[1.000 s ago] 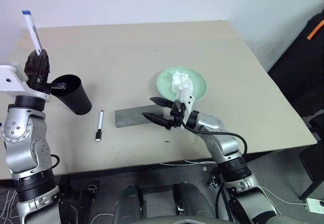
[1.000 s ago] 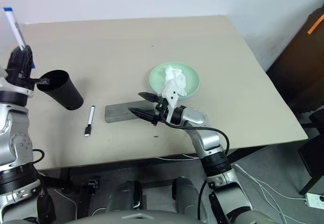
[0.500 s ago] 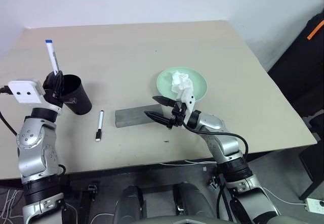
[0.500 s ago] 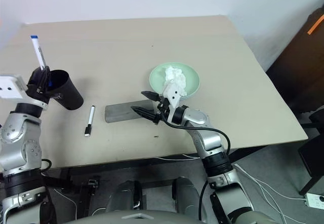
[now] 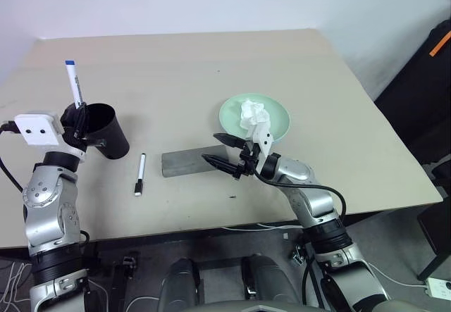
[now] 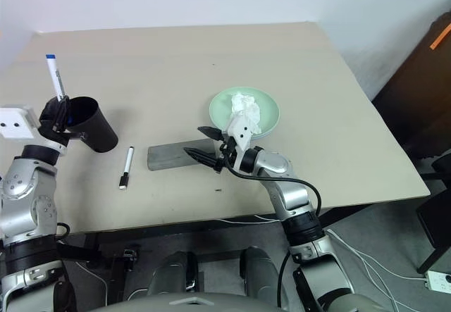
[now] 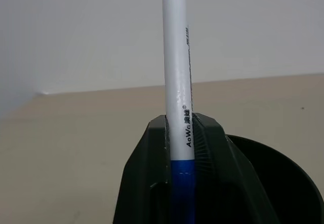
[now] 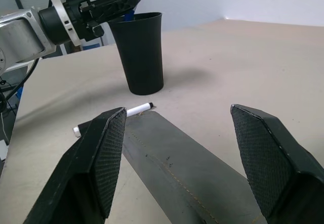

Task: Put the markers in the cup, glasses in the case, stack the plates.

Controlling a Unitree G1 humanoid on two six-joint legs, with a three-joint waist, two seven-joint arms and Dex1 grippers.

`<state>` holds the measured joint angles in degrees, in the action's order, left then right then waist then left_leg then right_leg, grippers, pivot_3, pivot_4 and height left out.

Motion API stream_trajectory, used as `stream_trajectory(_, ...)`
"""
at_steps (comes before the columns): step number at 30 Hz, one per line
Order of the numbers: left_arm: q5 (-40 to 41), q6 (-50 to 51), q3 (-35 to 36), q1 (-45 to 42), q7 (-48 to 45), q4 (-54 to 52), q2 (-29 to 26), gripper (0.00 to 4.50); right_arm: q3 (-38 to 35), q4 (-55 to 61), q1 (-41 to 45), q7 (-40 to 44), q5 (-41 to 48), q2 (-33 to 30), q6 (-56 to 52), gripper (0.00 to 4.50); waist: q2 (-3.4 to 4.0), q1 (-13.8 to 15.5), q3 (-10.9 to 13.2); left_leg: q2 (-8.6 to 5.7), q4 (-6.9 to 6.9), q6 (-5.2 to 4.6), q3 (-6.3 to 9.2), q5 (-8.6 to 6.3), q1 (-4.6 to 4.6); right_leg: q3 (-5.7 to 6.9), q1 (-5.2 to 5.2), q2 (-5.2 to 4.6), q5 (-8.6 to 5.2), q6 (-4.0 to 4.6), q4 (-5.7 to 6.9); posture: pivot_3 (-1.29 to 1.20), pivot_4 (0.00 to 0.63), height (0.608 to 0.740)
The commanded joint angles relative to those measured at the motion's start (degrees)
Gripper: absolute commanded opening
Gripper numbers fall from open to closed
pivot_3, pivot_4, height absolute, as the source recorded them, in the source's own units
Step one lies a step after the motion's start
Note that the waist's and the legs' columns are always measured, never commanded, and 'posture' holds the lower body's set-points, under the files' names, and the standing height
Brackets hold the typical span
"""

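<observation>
A: Which step is in hand?

B: The markers, I'd say. The left gripper (image 5: 79, 115) stands at the rim of the black cup (image 5: 109, 132) with the blue-capped marker (image 5: 73, 84) upright between its fingers (image 7: 152, 183). In the left wrist view the two fingers press against the marker's barrel on both sides, so it is clamped, its lower end pointing toward the mouth of the cup.

A: And the other marker?

B: The black-capped marker (image 5: 139, 175) lies flat on the table (image 5: 176, 65), between the cup and the grey case (image 5: 187, 163), touching neither.

A: What is the right arm doing?

B: The right gripper (image 5: 224, 154) hovers over the right end of the case, its jaws spread wide with nothing between them. Behind it sits the mint green plate (image 5: 276, 118) with a crumpled white tissue (image 5: 252, 113) on it.

A: So what does the next move call for?

B: Probably letting the fingers part so the marker drops inside the cup rather than beside it; then the black-capped one needs picking up
</observation>
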<state>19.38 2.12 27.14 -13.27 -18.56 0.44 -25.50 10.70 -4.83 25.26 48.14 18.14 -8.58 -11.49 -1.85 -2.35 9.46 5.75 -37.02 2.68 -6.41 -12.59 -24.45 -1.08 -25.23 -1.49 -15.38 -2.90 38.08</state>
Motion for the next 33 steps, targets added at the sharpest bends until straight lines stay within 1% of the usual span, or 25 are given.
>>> stream_trajectory(1, -0.17, -0.71, -0.66, 0.02, -0.36, 0.50, -0.38, 1.95, -0.32, 1.21, 0.89, -0.13, -0.19, -0.21, 1.16, 3.48, 0.00, 0.00, 0.00, 0.00, 0.00, 0.00, 0.00, 0.00, 0.00, 0.00, 0.00, 0.00, 0.00, 0.00, 0.00, 0.00, 0.150, 0.726)
stream_trajectory(2, -0.03, -0.42, -0.73, 0.03, -0.45, 0.54, -0.39, 2.25, -0.29, 1.16, 0.90, -0.14, -0.24, -0.24, 1.21, 3.48, 0.00, 0.00, 0.00, 0.00, 0.00, 0.00, 0.00, 0.00, 0.01, 0.00, 0.00, 0.00, 0.00, 0.00, 0.00, 0.00, 0.150, 0.726)
stream_trajectory(5, -0.89, -1.26, -0.54, -0.27, 0.81, 0.47, -0.28, 3.39, -0.23, 0.91, 1.02, -0.21, -0.40, -0.22, 1.45, 3.48, 0.00, 0.01, 0.00, 0.00, 0.00, 0.00, 0.01, 0.00, 0.01, 0.00, 0.01, 0.00, 0.00, 0.00, 0.00, 0.00, 0.150, 0.726)
stream_trajectory(8, -0.59, -1.78, -0.41, -0.62, 0.86, -0.06, -0.82, 4.43, -0.20, 0.66, 1.18, -0.20, -0.48, -0.03, 1.56, 3.48, 0.00, -0.01, 0.00, 0.00, 0.00, 0.00, 0.01, 0.00, 0.02, 0.00, 0.02, 0.00, 0.00, 0.00, 0.00, 0.00, 0.150, 0.726)
stream_trajectory(12, 1.90, -0.99, 1.13, -0.20, 0.20, -3.66, -1.84, 4.47, -0.20, 0.21, 1.44, 0.01, -0.35, 0.38, 1.75, 3.48, 0.00, -0.03, 0.00, 0.00, 0.00, 0.00, 0.01, 0.00, 0.01, 0.00, 0.01, 0.00, 0.00, 0.00, 0.00, 0.00, 0.150, 0.726)
stream_trajectory(17, 7.50, 6.09, 3.17, 1.51, -0.91, -12.67, -5.52, 4.47, -0.40, -0.54, 1.90, 0.29, 0.00, 0.71, 1.94, 3.48, -0.02, -0.15, 0.01, 0.02, 0.03, 0.00, 0.00, 0.00, -0.01, -0.01, -0.02, 0.01, 0.00, 0.00, -0.01, 0.00, 0.150, 0.726)
stream_trajectory(22, 14.91, 16.86, 7.89, 2.50, -0.56, -21.74, -12.25, 4.47, -2.27, -2.08, 3.98, 1.10, 2.80, 1.63, 0.83, 3.48, -0.01, -0.17, 0.04, 0.03, 0.02, 0.01, 0.00, 0.00, -0.01, -0.01, -0.03, 0.02, -0.02, 0.02, 0.00, 0.00, 0.150, 0.726)
stream_trajectory(24, 18.44, 21.71, 8.66, 4.21, -0.80, -25.18, -13.93, 4.47, -2.39, -2.72, 4.49, 1.54, 3.14, 1.49, 0.73, 3.48, -0.01, -0.17, 0.04, 0.02, 0.03, 0.01, -0.01, 0.00, 0.01, -0.01, -0.02, 0.00, -0.08, 0.14, 0.00, 0.00, 0.150, 0.726)
stream_trajectory(25, 21.31, 25.83, 9.26, 6.48, -0.64, -28.36, -15.10, 4.47, -2.35, -3.20, 4.80, 1.79, 3.04, 1.31, 0.88, 3.48, 0.01, -0.17, 0.04, 0.02, 0.03, 0.01, -0.02, -0.01, 0.01, -0.02, -0.02, -0.01, -0.09, 0.16, -0.01, 0.00, 0.150, 0.726)
stream_trajectory(27, 25.29, 35.16, 10.32, 10.70, 2.11, -32.99, -17.35, 4.47, -2.36, -4.05, 5.28, 2.18, 2.90, 1.14, 1.10, 3.48, 0.01, -0.23, 0.04, 0.02, 0.06, 0.01, -0.03, -0.01, 0.00, -0.03, -0.03, -0.03, -0.10, 0.16, -0.03, 0.00, 0.150, 0.726)
stream_trajectory(29, 26.85, 41.98, 10.08, 14.32, 6.04, -37.77, -18.46, 4.47, -2.29, -4.95, 5.60, 2.56, 2.69, 1.09, 1.39, 3.48, 0.00, -0.23, 0.06, 0.02, 0.08, 0.01, -0.03, -0.01, 0.00, -0.05, -0.06, -0.04, -0.11, 0.16, -0.03, 0.00, 0.150, 0.726)
stream_trajectory(31, 28.54, 47.26, 9.43, 16.26, 12.17, -43.10, -17.19, 4.47, -2.16, -5.88, 5.93, 3.09, 2.59, 1.17, 1.76, 3.48, 0.01, -0.18, 0.08, 0.03, 0.07, 0.01, 0.01, -0.01, 0.01, -0.04, -0.06, -0.03, -0.11, 0.16, -0.02, 0.00, 0.150, 0.726)
stream_trajectory(33, 30.35, 51.91, 8.89, 16.85, 16.88, -45.98, -16.33, 4.47, -2.09, -6.83, 6.35, 3.56, 2.35, 1.21, 2.26, 3.48, -0.02, -0.12, 0.09, 0.03, 0.06, 0.02, 0.05, -0.01, 0.00, -0.03, -0.04, -0.04, -0.11, 0.17, -0.02, 0.00, 0.150, 0.726)
